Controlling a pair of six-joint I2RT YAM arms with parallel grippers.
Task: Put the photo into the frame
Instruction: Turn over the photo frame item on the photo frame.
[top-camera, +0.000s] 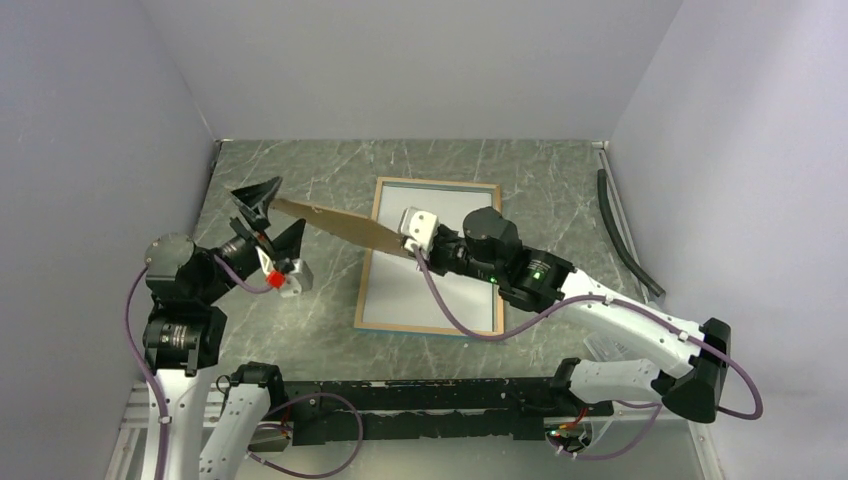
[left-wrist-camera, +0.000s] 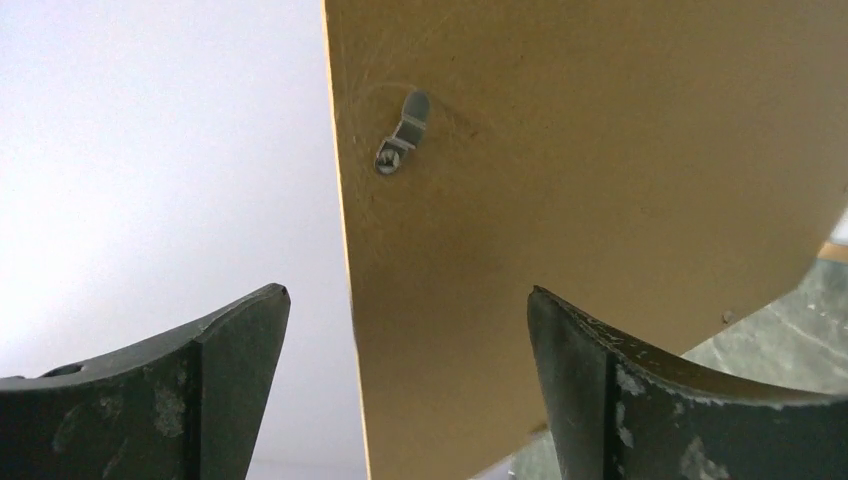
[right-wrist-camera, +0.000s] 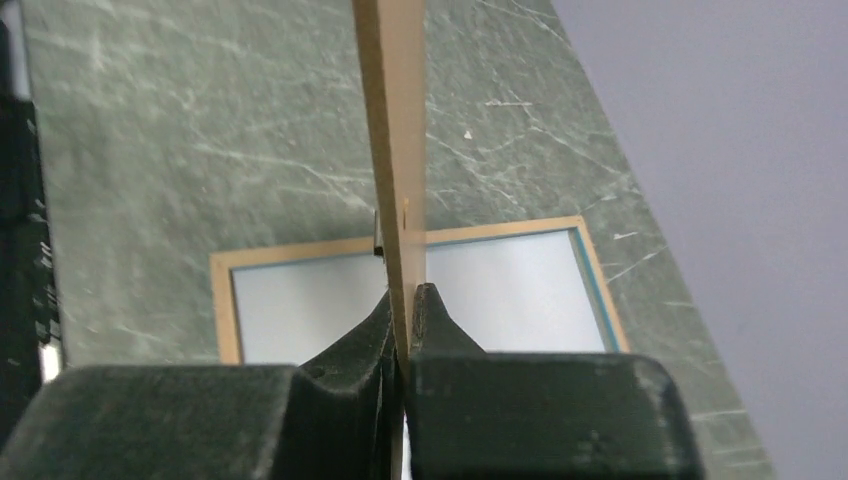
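Your right tool (right-wrist-camera: 405, 300) is clamped on the backing board (right-wrist-camera: 390, 100); your left tool (left-wrist-camera: 409, 295) stands wide apart around its ten-o'clock end.

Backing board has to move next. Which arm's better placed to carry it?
Right, probably. The right gripper is shut on the backing board at its edge, holding it tilted above the frame. The left gripper is open, its jaws spread wide at the board's other end and not clamping it.

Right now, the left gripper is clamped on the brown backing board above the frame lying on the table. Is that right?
No. The right gripper clamps the brown backing board, as the right wrist view shows; the frame lies below.
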